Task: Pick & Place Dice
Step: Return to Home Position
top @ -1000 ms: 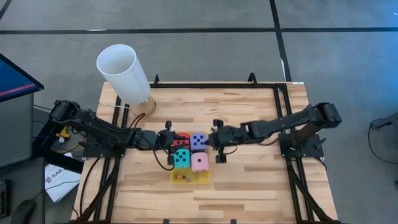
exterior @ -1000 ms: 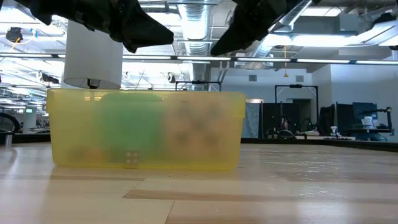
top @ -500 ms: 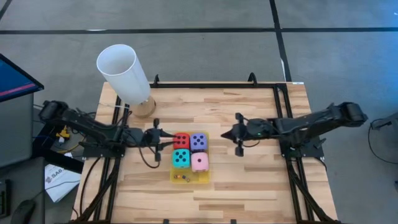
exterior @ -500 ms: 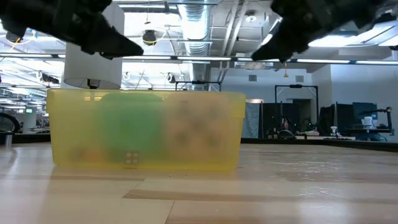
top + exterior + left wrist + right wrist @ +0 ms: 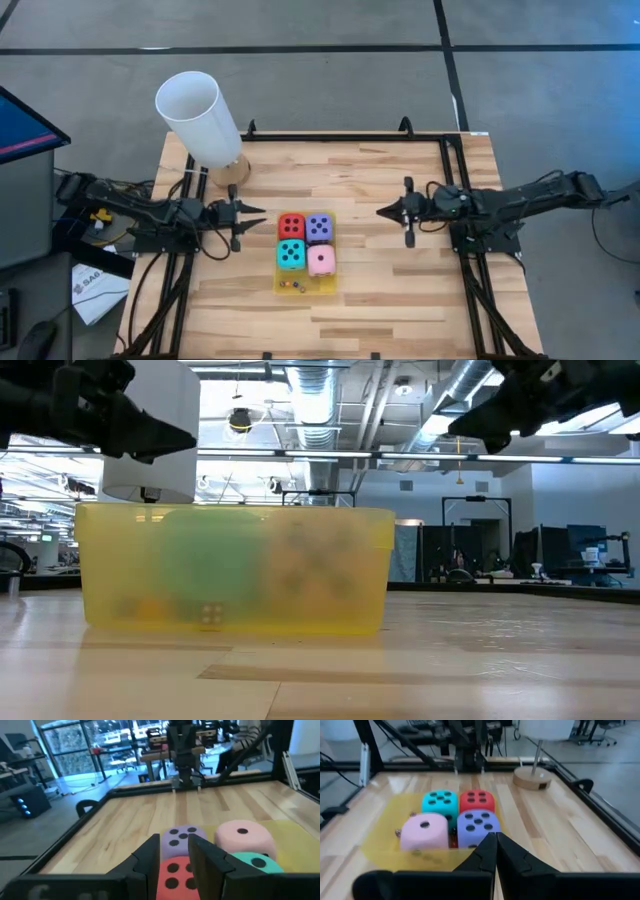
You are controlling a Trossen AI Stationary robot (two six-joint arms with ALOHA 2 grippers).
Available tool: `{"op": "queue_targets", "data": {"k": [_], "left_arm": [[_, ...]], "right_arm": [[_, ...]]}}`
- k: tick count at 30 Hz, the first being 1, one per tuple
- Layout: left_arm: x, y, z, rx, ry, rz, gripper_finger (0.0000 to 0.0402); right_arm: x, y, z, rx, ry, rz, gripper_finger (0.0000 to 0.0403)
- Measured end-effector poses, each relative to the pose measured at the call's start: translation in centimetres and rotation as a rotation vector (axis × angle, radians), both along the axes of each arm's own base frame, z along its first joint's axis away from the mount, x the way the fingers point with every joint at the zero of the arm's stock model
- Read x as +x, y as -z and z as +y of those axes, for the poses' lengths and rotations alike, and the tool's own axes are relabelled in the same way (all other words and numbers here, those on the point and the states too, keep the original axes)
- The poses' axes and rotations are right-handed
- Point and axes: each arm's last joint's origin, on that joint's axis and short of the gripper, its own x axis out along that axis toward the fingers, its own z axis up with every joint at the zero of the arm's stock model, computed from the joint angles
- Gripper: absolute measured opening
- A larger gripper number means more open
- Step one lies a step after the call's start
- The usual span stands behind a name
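Four dice sit side by side in the flat yellow tray (image 5: pixel 306 288): red (image 5: pixel 292 226) and purple (image 5: pixel 320 226) on the far side, cyan (image 5: pixel 291 254) and pink (image 5: pixel 321 261) nearer. Several tiny dice (image 5: pixel 293 287) lie at the tray's near end. My left gripper (image 5: pixel 262 211) hangs level to the left of the tray and points at the red die (image 5: pixel 172 872). Its fingers stand a narrow gap apart with nothing between them. My right gripper (image 5: pixel 380 211) hangs to the right of the tray, shut and empty, pointing at the purple die (image 5: pixel 477 826).
A tall white tube (image 5: pixel 198 118) on a round wooden base (image 5: pixel 233 171) stands at the table's far left corner. Black frame rails (image 5: pixel 345 137) run along the table's far edge and sides. Bare wood lies on both sides of the tray.
Both grippers have drawn back from the dice, staying level: the left toward the table's left edge, the right toward its right edge. The four dice stay in the tray where they were.
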Motion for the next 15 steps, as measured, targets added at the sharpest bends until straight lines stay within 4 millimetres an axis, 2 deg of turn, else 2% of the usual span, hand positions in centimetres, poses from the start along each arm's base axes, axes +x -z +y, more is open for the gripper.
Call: {"op": "queue_targets", "data": {"k": [6, 15], "left_arm": [[-1.3, 0.7, 0.4, 0.017, 0.008, -0.048, 0.009], [-2.3, 0.5, 0.5, 0.03, 0.025, -0.053, 0.009]], "right_arm": [[-1.8, -0.3, -0.2, 0.002, -0.003, -0.016, 0.0003], [-3.9, -0.3, -0.4, -0.003, -0.003, 0.028, 0.0003]]}}
